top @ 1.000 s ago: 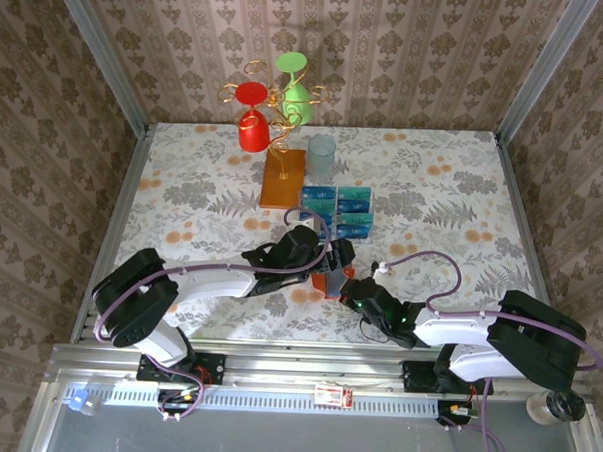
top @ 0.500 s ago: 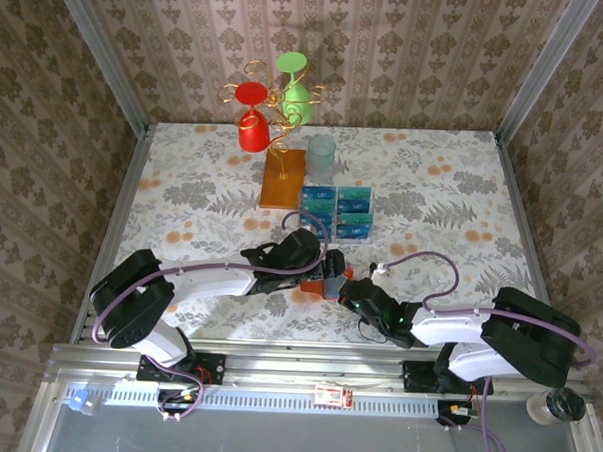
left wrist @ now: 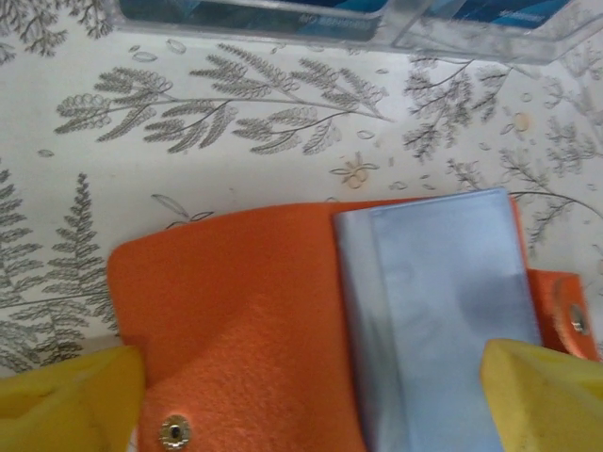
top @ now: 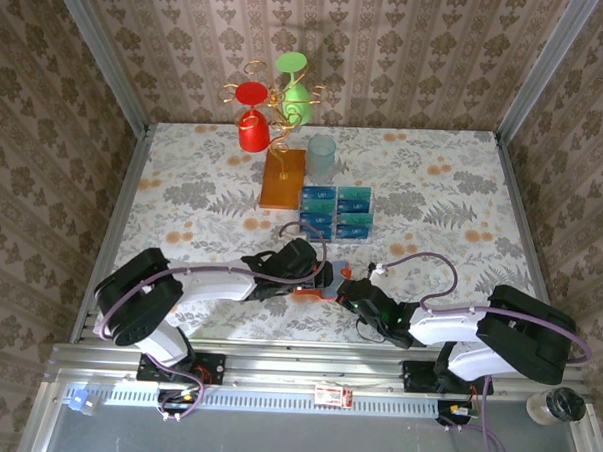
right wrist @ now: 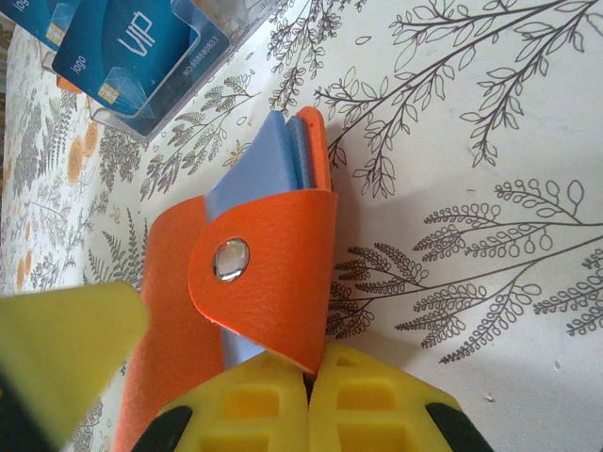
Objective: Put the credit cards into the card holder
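Note:
The orange card holder [left wrist: 236,320] lies open on the patterned table, its pale blue inner sleeves [left wrist: 443,320] showing. My left gripper [left wrist: 311,405] hangs open right above it, one yellow fingertip [left wrist: 66,395] over each side. My right gripper [right wrist: 311,381] is shut on the edge of the holder's snap flap [right wrist: 268,273], holding it curled up. From above, both grippers [top: 314,277] [top: 344,288] meet at the card holder [top: 305,293] near the table's front middle. Several blue and teal credit cards [top: 337,210] sit in a clear tray just beyond; one reads VIP [right wrist: 132,47].
A gold wire stand on an orange-brown base [top: 284,177] carries a red cup [top: 252,129] and a green cup [top: 295,101] at the back. A pale teal tumbler [top: 322,157] stands beside it, just behind the clear tray [left wrist: 471,38].
My left gripper has drawn back toward the near left and come down over the card holder, its jaws narrowing a little. The right gripper has kept its hold on the flap.

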Motion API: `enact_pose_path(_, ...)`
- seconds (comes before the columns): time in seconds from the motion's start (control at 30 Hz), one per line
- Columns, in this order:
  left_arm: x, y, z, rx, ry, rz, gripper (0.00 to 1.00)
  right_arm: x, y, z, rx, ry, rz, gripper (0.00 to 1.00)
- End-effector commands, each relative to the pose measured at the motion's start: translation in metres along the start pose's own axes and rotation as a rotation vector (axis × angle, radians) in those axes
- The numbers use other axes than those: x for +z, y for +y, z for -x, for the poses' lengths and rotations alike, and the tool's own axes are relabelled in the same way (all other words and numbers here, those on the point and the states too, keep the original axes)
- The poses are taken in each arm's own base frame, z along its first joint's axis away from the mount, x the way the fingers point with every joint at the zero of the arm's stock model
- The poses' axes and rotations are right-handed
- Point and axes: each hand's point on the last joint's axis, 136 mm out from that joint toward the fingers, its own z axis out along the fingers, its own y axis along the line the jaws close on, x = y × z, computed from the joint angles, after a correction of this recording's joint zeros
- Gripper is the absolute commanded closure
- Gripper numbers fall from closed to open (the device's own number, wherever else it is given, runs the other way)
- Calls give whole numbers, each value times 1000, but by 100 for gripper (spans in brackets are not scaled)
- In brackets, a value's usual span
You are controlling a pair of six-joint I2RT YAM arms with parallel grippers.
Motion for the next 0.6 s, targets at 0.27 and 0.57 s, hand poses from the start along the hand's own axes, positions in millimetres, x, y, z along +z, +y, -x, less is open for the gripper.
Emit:
enact_pose_path(0.27, 11, 4, -9, 191, 14, 113, 37, 1, -4, 4, 9, -39, -24, 100)
enact_pose_path(0.57, 14, 5, -15, 340, 39, 224, 36, -1, -1, 3, -9, -16, -15, 95)
